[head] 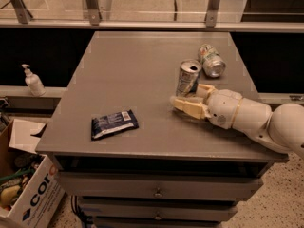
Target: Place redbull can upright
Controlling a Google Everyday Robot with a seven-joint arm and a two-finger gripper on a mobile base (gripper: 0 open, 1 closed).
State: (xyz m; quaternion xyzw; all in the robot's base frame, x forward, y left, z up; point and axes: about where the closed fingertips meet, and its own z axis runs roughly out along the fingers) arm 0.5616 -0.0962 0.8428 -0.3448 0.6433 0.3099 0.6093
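Standing upright right of centre on the worktop [128, 70], the redbull can [189, 76] is being released at its base by the claw [189, 96]; a second can [211, 61] lies on its side just behind.

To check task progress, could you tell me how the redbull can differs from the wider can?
The redbull can stands roughly upright; the wider can lies on its side. The redbull can is slim, silver and blue; the wider can shows white, green and red. The gripper sits at the redbull can's base; the wider can lies apart from it. Both are metal cans on the table.
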